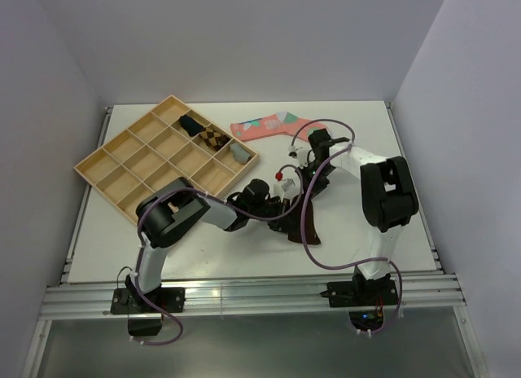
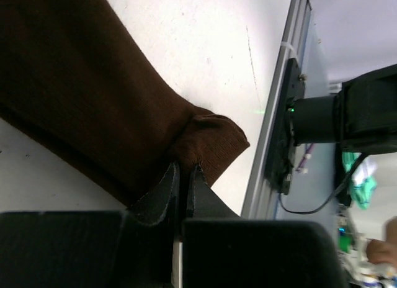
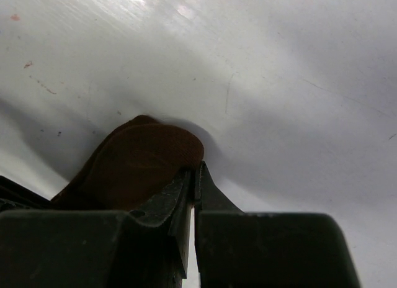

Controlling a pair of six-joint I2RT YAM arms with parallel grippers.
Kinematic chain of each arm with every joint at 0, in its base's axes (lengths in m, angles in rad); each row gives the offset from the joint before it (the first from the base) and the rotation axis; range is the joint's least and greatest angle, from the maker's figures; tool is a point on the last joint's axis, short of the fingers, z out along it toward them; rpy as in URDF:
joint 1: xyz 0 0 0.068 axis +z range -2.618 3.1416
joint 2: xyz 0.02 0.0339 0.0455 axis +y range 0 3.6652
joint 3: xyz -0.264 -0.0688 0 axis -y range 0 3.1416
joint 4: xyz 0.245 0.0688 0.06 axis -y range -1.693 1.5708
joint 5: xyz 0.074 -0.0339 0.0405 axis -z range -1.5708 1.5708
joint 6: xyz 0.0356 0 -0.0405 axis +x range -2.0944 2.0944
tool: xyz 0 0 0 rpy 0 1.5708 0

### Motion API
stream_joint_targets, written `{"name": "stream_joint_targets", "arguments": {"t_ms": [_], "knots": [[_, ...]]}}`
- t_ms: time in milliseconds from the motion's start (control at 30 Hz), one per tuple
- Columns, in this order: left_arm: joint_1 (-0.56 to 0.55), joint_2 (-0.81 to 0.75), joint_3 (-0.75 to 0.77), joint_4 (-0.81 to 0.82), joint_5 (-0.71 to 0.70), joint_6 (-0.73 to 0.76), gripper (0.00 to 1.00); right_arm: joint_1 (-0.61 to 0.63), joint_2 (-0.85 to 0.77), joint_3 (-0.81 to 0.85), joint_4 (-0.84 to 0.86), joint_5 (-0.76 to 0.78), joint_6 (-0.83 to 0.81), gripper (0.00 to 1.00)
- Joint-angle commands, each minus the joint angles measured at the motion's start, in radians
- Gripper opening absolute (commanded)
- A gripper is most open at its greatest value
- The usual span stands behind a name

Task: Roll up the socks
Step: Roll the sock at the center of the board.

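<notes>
Both are biting: your left gripper clamps the dark brown sock at its folded edge, your right gripper pinches its rounded end, the sock lying just right of the wooden tray.

the left arm and right arm pair white tube links with chunky matte-black joint housings. dull purple cables run along both. each arm is bolted on a black base plate. the left pincer and right pincer have black, wedge-shaped fingers tapering to thin tips.
</notes>
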Motion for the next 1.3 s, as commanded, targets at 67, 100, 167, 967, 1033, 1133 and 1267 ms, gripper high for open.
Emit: {"name": "stream_joint_targets", "arguments": {"t_ms": [67,100,167,967,1033,1133,1267], "knots": [[0.02,0.101,0.015,-0.233,0.045,-0.079,0.0,-0.034,-0.067,-0.02,0.132,0.047,-0.009,0.0],[0.021,0.109,0.024,-0.245,0.053,-0.091,0.0,-0.036,-0.073,-0.028,0.142,0.046,-0.01,0.01],[0.028,0.132,0.045,-0.283,0.076,-0.108,0.01,-0.04,-0.09,-0.032,0.145,0.028,-0.019,0.09],[0.092,0.293,0.248,-0.701,0.056,-0.03,0.0,-0.166,-0.519,-0.304,0.023,-0.29,-0.586,0.48],[0.094,0.305,0.259,-0.716,0.047,-0.021,0.0,-0.16,-0.559,-0.359,-0.009,-0.316,-0.66,0.49],[0.098,0.32,0.265,-0.722,0.048,-0.013,0.0,-0.155,-0.639,-0.433,-0.016,-0.356,-0.772,0.52],[0.103,0.33,0.271,-0.73,0.056,-0.006,0.0,-0.134,-0.71,-0.515,0.003,-0.364,-0.855,0.57]]}}
